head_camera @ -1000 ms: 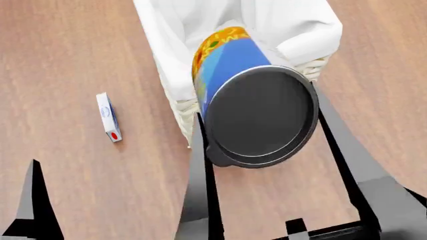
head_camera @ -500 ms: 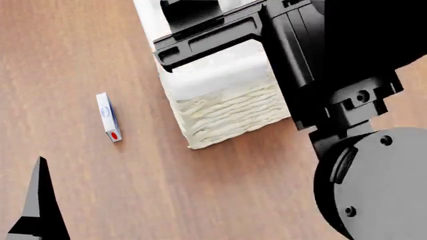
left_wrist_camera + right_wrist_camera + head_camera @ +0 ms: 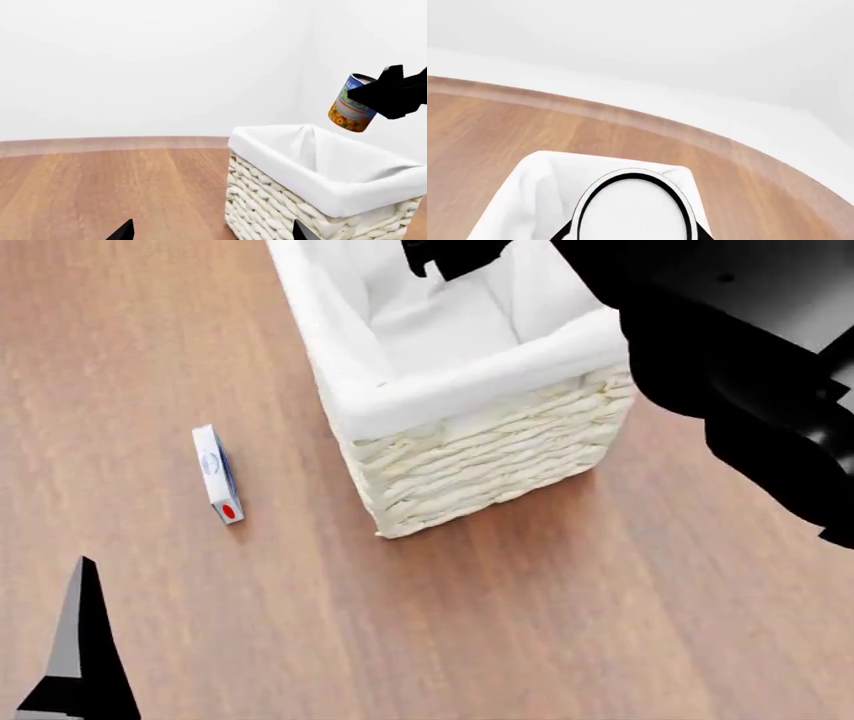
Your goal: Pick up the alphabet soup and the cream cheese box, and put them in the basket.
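Observation:
The alphabet soup (image 3: 351, 104) is a blue and yellow can held tilted in the air over the basket (image 3: 267, 200), with my right gripper (image 3: 390, 95) shut on it. In the right wrist view the can's pale end (image 3: 634, 210) fills the space between the jaws, above the basket's white lining (image 3: 527, 200). The head view hides the can behind my black right arm (image 3: 721, 350). The cream cheese box (image 3: 216, 475) lies on the wooden floor left of the basket (image 3: 467, 465). My left gripper (image 3: 212, 234) is open and empty, low near the basket; one of its fingers (image 3: 80, 660) shows at the near left.
Wooden floor (image 3: 534, 620) surrounds the basket on all sides. A white wall (image 3: 147, 65) stands behind it. My right arm hangs over the basket's right side in the head view.
The right arm has swung away from the head camera and out over the basket, carrying the can with it. The left gripper and the cream cheese box have stayed put.

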{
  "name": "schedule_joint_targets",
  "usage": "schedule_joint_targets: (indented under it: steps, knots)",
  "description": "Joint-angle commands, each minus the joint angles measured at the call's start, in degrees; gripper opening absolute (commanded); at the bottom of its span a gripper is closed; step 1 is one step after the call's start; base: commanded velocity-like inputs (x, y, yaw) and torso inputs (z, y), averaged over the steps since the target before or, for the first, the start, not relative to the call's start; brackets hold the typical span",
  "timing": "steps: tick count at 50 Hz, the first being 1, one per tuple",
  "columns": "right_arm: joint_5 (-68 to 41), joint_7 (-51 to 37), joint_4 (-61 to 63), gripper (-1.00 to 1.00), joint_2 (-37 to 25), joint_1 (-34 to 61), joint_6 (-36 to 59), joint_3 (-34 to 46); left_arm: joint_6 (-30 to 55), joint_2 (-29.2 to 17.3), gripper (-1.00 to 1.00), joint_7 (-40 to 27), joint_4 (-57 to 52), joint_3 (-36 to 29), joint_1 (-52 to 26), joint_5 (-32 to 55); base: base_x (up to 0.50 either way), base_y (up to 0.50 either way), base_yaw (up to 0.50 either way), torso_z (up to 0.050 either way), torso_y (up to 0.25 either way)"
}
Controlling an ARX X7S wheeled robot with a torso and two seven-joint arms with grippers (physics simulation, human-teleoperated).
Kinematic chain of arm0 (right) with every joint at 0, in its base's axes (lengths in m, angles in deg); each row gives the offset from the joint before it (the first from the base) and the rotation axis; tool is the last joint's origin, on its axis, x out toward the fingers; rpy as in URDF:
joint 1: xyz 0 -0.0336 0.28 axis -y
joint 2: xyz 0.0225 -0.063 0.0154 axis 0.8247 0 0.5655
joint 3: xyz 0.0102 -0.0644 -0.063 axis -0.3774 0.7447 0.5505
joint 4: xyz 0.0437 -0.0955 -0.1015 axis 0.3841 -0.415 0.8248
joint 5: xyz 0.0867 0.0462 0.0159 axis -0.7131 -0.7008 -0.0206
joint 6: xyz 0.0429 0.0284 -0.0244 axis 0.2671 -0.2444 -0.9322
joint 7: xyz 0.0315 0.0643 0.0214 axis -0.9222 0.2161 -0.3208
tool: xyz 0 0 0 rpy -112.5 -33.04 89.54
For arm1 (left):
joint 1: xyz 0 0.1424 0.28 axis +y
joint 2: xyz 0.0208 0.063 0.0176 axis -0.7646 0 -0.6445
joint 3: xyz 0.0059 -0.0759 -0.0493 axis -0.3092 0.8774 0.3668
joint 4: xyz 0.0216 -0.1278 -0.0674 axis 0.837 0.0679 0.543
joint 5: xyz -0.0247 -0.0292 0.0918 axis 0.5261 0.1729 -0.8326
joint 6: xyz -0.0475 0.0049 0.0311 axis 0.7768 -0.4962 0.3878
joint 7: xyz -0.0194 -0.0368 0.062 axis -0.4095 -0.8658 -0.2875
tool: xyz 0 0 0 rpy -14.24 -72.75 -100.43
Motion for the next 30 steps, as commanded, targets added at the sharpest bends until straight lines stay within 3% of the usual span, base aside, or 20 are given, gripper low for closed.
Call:
schedule_joint_targets:
  steps: [1, 30]
  knots:
    - [3.2, 5.1, -8.9, -1.0, 4.1, 0.9, 3.1, 1.6, -0.4, -0.1, 1.0, 0.1, 0.6, 0.1, -0.1, 0.4, 0.0, 0.0, 0.0, 0.0, 0.0]
    - [6.3, 8.7, -11.0, -1.0, 7.3, -1.0, 1.8, 3.1, -0.8, -0.4, 1.0, -0.4, 1.0, 0.4, 0.0, 0.8, 0.0, 0.0, 0.0, 0.0, 0.001]
